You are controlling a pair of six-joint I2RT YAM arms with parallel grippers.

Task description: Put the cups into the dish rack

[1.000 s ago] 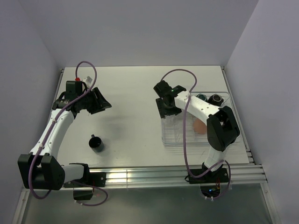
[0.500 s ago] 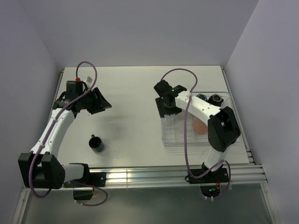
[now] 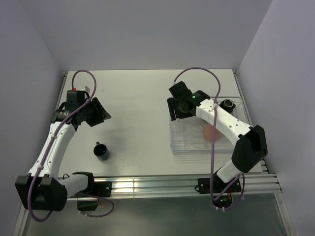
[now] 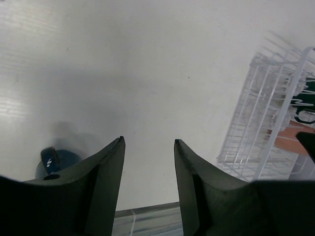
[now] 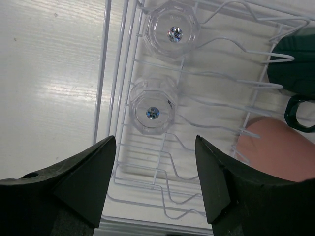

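A black handled mug (image 3: 102, 151) stands alone on the table at the front left; it shows at the lower left in the left wrist view (image 4: 53, 160). My left gripper (image 3: 97, 112) (image 4: 147, 142) is open and empty, above the table behind that mug. The clear dish rack (image 3: 173, 146) (image 5: 106, 73) sits at the right. It holds two upturned glass tumblers (image 5: 172, 32) (image 5: 152, 112), a salmon-orange cup (image 3: 211, 132) (image 5: 278, 147), a dark green mug (image 5: 295, 59) and a dark mug (image 3: 227, 104). My right gripper (image 3: 176, 108) (image 5: 155, 140) is open and empty above the rack's left side.
Walls close in the table on the left, back and right. A metal rail (image 3: 147, 184) runs along the near edge. The rack also shows at the right in the left wrist view (image 4: 266, 123).
My right arm has swung its elbow out to the right and its gripper has lifted slightly toward the back. My left gripper has shifted a little left and nearer.
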